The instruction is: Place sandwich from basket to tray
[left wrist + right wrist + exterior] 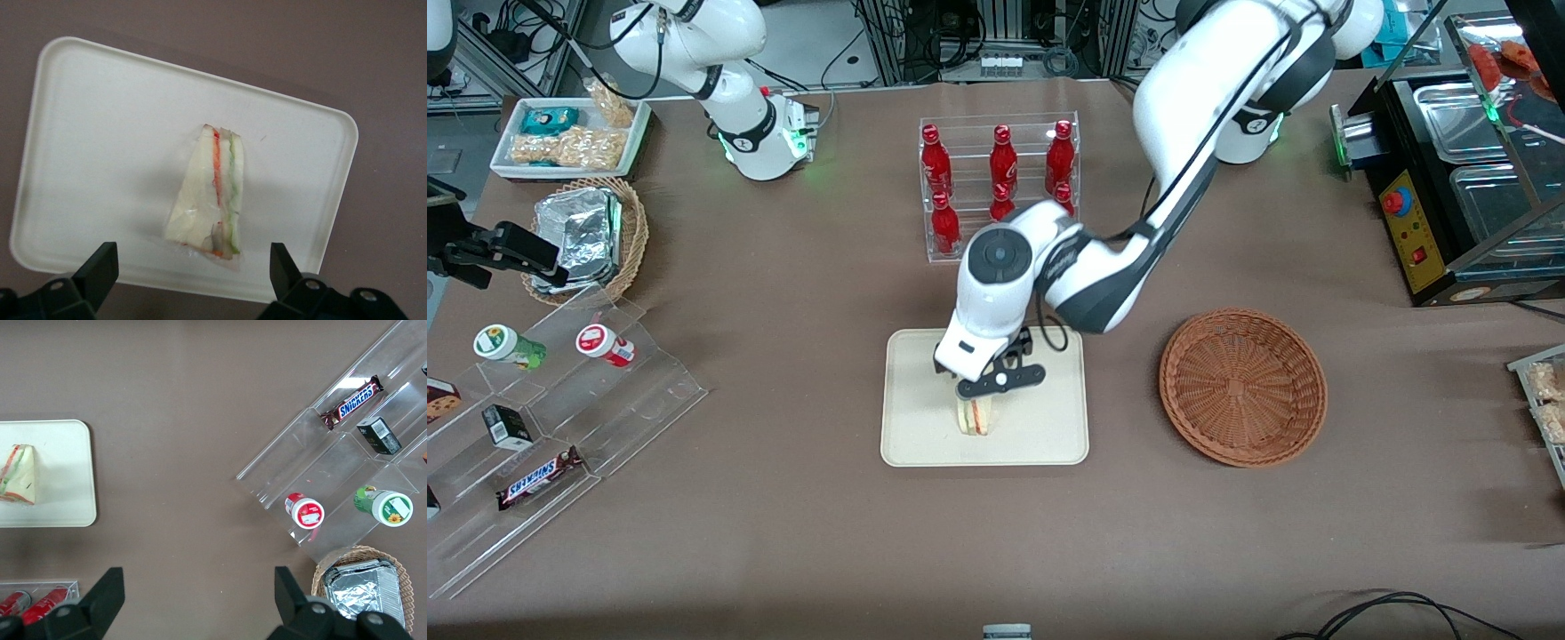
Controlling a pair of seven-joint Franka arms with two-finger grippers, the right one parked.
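On the tray (pixel 1040 436) lies the sandwich (pixel 978 416), under the gripper (pixel 980 397) with jaws released, basket (pixel 1242 387) nearby.

One sandwich (pixel 976 416), one cream tray (pixel 1049 436), two wicker baskets (pixel 1243 387), six red bottles (pixel 1003 160), two lidded cups (pixel 605 345), one open gripper (pixel 980 402).

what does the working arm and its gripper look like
The left arm has glossy white rounded shells with dark grey joint bands, a round grey cap at the wrist and a black cable along it. Its gripper, above the tray, has a white body and black fingers, angular, with small screws.
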